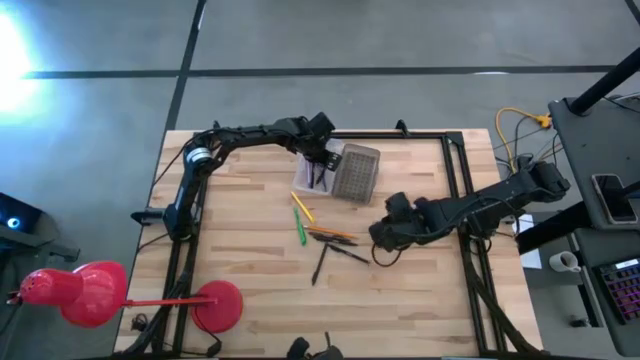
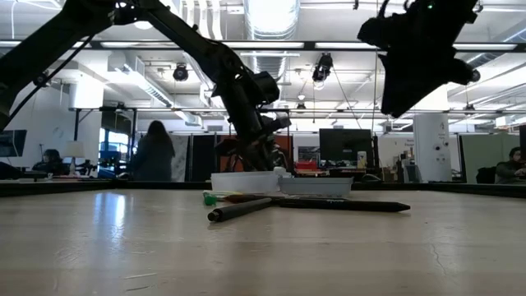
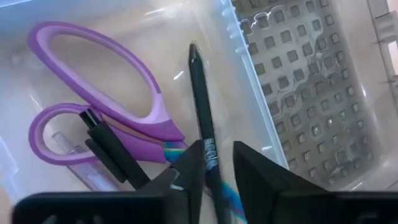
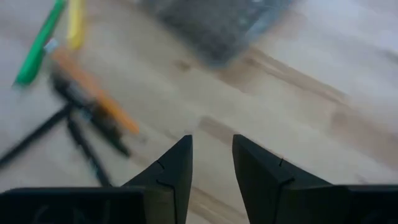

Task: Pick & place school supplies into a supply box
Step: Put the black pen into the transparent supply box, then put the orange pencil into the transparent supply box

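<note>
The clear supply box (image 1: 316,172) stands at the table's far middle, with its grey dotted lid (image 1: 356,172) lying beside it. In the left wrist view the box holds purple-handled scissors (image 3: 99,93), a black clip-like piece (image 3: 107,148) and a black pen (image 3: 202,106). My left gripper (image 3: 219,158) hangs over the box pointing steeply down. It is open, with the pen's near end passing between its fingers. My right gripper (image 1: 380,237) hovers open above the table to the right of the loose supplies, with nothing between its fingers (image 4: 177,165). My left gripper stands astride the black pen's rear end (image 3: 211,155), coming from above at a slant, the fingers across the pen. The gap is wider than the pen. The pen runs close along one finger (image 3: 189,168); whether it touches, I cannot tell. The pen's tip (image 3: 193,51) rests inside the box.
Loose on the wood between the box and the table's middle lie a yellow pen (image 1: 302,206), a green one (image 1: 301,228), an orange one (image 1: 330,233) and black ones (image 1: 318,265). A red lamp (image 1: 90,292) stands on the table by its near left corner. People sit in the room behind.
</note>
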`<move>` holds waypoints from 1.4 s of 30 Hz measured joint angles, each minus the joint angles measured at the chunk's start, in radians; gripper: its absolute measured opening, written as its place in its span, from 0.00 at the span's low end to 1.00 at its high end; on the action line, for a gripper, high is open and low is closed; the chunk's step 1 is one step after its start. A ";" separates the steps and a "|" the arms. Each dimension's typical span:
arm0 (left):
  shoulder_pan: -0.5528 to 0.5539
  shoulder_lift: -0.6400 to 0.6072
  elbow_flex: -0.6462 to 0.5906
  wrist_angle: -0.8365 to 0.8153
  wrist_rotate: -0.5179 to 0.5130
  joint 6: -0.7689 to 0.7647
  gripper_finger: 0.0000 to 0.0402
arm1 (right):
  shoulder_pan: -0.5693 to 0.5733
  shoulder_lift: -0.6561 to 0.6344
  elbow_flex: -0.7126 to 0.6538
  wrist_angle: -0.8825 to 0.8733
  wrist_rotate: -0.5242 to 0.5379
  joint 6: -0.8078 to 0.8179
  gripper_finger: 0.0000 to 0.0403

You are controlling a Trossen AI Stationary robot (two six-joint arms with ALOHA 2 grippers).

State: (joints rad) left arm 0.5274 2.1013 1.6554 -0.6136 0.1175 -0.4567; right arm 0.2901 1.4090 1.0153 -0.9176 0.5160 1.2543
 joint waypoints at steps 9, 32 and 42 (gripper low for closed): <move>-0.011 -0.041 -0.001 -0.116 -0.003 0.075 0.40 | -0.018 0.063 -0.002 0.176 -0.103 -0.594 0.22; -0.256 -0.833 -0.923 0.512 -0.021 0.094 0.43 | -0.159 0.398 0.070 0.539 -0.415 -0.989 0.23; -0.254 -1.046 -1.128 0.637 -0.067 -0.002 0.43 | -0.164 0.484 0.198 0.528 -0.411 -1.002 0.27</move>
State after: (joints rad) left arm 0.2733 1.0558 0.5271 0.0238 0.0504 -0.4583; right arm 0.1261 1.8931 1.2133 -0.3898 0.1047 0.2526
